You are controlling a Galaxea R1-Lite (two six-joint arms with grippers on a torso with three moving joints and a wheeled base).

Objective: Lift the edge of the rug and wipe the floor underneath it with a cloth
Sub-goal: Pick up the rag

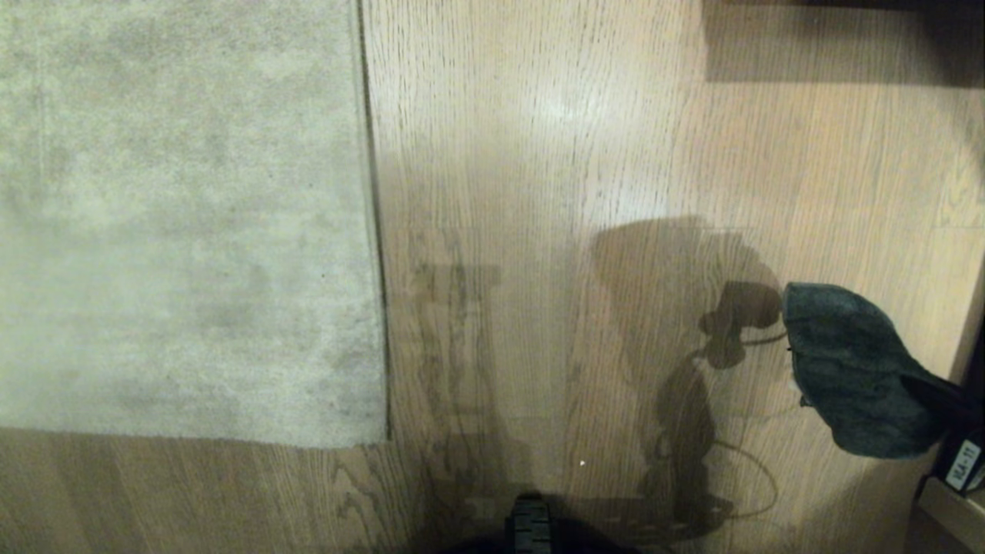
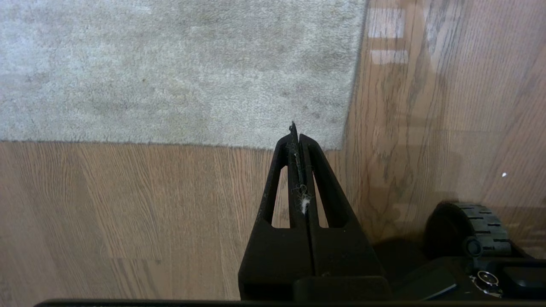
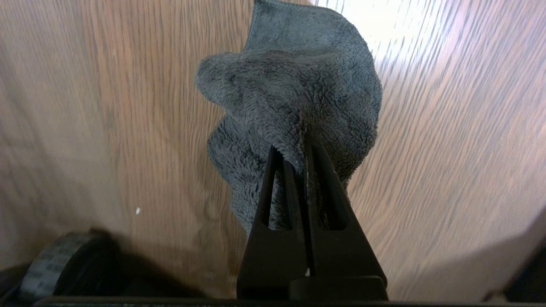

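The pale grey-beige rug (image 1: 185,223) lies flat on the left, its rug edge (image 1: 375,231) running straight down to a square corner (image 1: 383,440). Light brown plank floor (image 1: 539,192) fills the rest. My right gripper (image 3: 298,147) is shut on the dark grey-teal fuzzy cloth (image 3: 294,85). The cloth (image 1: 854,369) hangs above the floor at the right, well away from the rug. My left gripper (image 2: 296,133) is shut and holds nothing but a wisp of lint. It hovers just short of the rug corner (image 2: 341,145) and is outside the head view.
My base's black wheel (image 1: 531,527) sits at the near edge, also seen as a wheel (image 2: 477,230) in the left wrist view. A dark shadowed band (image 1: 839,38) crosses the far right. A pale ledge (image 1: 950,512) stands at the near right. A white speck (image 1: 582,462) lies on the planks.
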